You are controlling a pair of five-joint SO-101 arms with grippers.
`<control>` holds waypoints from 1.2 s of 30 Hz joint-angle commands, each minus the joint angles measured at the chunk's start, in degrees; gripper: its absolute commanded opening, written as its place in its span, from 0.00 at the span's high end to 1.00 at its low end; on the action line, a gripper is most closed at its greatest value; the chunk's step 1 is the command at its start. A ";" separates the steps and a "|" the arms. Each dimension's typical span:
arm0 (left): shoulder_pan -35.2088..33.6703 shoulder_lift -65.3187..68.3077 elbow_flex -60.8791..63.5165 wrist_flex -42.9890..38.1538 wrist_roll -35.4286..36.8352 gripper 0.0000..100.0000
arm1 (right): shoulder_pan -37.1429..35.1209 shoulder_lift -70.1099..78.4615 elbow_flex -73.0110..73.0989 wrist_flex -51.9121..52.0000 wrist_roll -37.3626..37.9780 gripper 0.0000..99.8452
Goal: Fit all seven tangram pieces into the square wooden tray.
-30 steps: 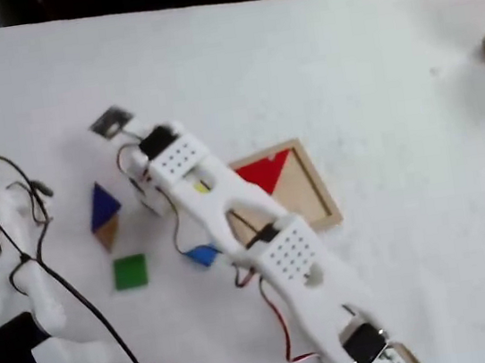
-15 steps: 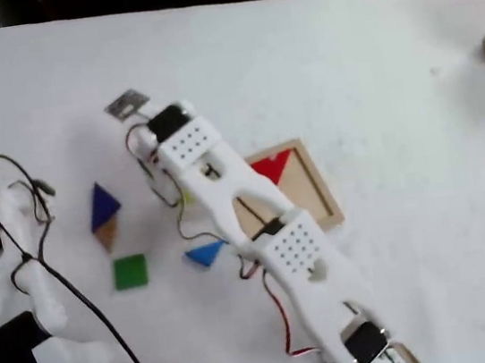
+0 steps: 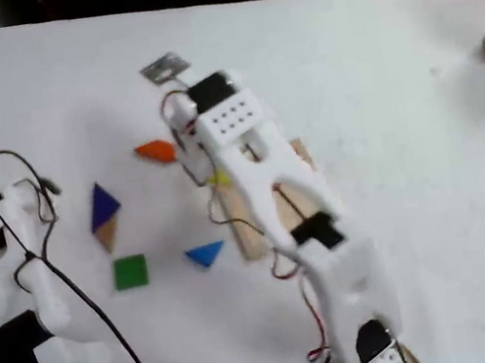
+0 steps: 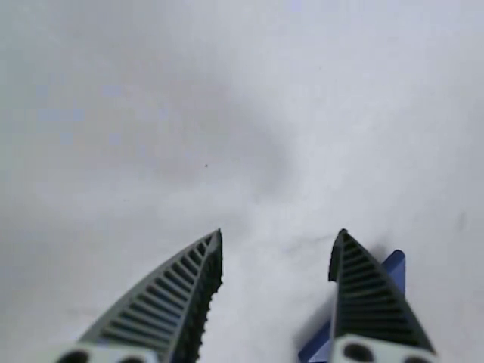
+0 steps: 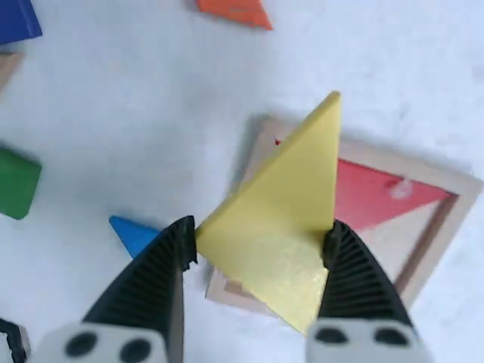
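Gripping flat yellow triangle (image 5: 283, 219), ribbed right end effector (image 5: 261, 231), wooden tray (image 5: 432, 240)

Left arm (image 3: 32, 355) and right arm (image 3: 272, 195) are both white printed shells, hole-dotted panels (image 3: 231, 115), black servos (image 3: 212, 91), red/black wires (image 3: 310, 307), dark ribbed fingers (image 5: 151, 291).

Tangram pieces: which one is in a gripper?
The yellow triangle, clamped in the right gripper; the others lie on the table or in the tray.
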 commanded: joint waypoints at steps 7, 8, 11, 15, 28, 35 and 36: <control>2.77 -0.57 -1.32 1.85 -1.41 0.76 | 7.16 -27.65 38.68 -17.80 -0.35 0.95; 3.56 -0.57 -1.32 2.20 -2.90 0.76 | 7.43 -29.41 42.02 -20.35 -0.35 0.95; 5.49 -0.66 -1.32 3.16 -7.21 0.76 | 9.19 -33.01 49.32 -27.30 -0.79 0.95; 6.37 -0.66 -1.32 3.43 -7.74 0.76 | 11.30 -32.40 51.96 -30.11 -0.97 0.95; 9.45 -0.66 -1.23 5.63 -11.16 0.76 | 11.91 -26.95 50.20 -29.67 -4.40 0.71; 11.91 -7.25 4.04 4.40 -11.16 0.76 | 13.23 -29.05 50.11 -28.79 -1.58 0.72; 13.32 -9.45 5.45 4.48 -11.16 0.76 | 14.55 -29.85 50.11 -28.18 -1.58 0.72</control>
